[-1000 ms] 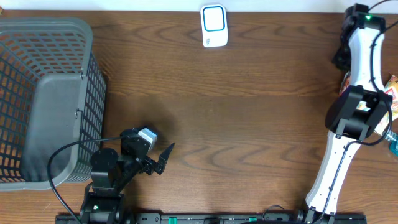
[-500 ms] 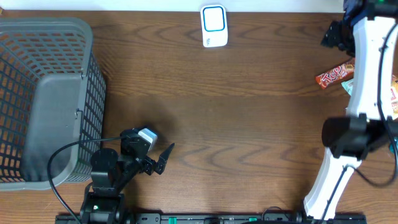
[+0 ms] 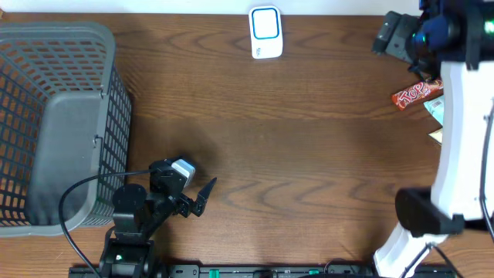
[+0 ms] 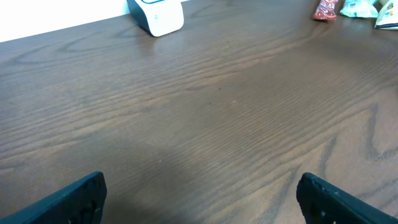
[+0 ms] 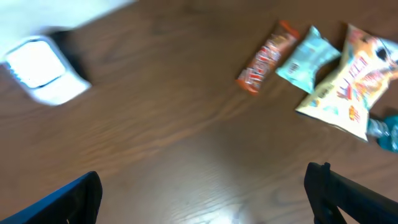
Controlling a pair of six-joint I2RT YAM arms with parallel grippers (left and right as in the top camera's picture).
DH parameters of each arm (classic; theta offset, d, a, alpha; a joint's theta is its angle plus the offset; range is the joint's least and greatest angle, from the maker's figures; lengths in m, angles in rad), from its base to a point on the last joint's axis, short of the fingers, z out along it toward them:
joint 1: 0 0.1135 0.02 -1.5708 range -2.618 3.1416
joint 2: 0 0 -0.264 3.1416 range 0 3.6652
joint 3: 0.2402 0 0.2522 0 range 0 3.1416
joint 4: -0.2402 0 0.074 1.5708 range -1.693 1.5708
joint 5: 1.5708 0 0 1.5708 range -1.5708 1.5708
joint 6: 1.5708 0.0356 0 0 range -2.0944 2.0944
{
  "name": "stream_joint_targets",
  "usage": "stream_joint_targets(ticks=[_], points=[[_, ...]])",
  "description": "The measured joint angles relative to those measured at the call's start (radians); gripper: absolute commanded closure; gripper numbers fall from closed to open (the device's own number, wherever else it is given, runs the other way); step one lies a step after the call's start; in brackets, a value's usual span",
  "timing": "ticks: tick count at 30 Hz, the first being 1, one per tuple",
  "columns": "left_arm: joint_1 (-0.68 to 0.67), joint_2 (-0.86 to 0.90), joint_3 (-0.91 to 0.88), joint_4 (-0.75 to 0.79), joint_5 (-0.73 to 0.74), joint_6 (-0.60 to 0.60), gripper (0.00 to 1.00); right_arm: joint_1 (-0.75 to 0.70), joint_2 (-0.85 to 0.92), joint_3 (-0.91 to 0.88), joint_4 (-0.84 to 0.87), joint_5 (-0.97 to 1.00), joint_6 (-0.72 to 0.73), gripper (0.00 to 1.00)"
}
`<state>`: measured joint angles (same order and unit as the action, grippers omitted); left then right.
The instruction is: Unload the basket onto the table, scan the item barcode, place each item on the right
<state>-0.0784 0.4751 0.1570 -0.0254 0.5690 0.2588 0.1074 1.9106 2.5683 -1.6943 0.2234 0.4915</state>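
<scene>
The white barcode scanner (image 3: 265, 31) with a blue-rimmed face stands at the table's back edge; it also shows in the left wrist view (image 4: 155, 14) and, blurred, in the right wrist view (image 5: 43, 70). A red candy bar (image 3: 415, 94) (image 5: 267, 56) lies at the far right beside a teal packet (image 5: 309, 59) and a yellow-white snack bag (image 5: 354, 87). My right gripper (image 3: 394, 35) (image 5: 202, 196) hangs open above the table left of these items, with nothing between its fingers. Near the front edge my left gripper (image 3: 199, 199) (image 4: 202, 205) rests open and empty.
A large grey mesh basket (image 3: 54, 123) fills the left side of the table. The right arm's white links (image 3: 455, 154) stretch along the right edge, partly over the snack items. A black cable (image 3: 77, 201) loops by the left arm's base.
The right arm has risen and swung toward the back edge, uncovering the red candy bar on the table. The left arm has not moved.
</scene>
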Motion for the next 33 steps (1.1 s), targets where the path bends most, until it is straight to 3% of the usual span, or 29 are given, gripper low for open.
stream_joint_targets(ticks=[11, 27, 33], points=[[0.0, 0.0, 0.0, 0.0, 0.0, 0.0, 0.02, 0.052, -0.296, 0.002, 0.0, -0.026, -0.044, 0.01], [0.0, 0.0, 0.0, 0.0, 0.0, 0.0, 0.02, 0.052, -0.358, 0.002, 0.003, -0.025, -0.196, 0.01], [0.0, 0.0, 0.0, 0.0, 0.0, 0.0, 0.02, 0.052, -0.36, 0.002, 0.115, -0.03, -0.213, 0.01]])
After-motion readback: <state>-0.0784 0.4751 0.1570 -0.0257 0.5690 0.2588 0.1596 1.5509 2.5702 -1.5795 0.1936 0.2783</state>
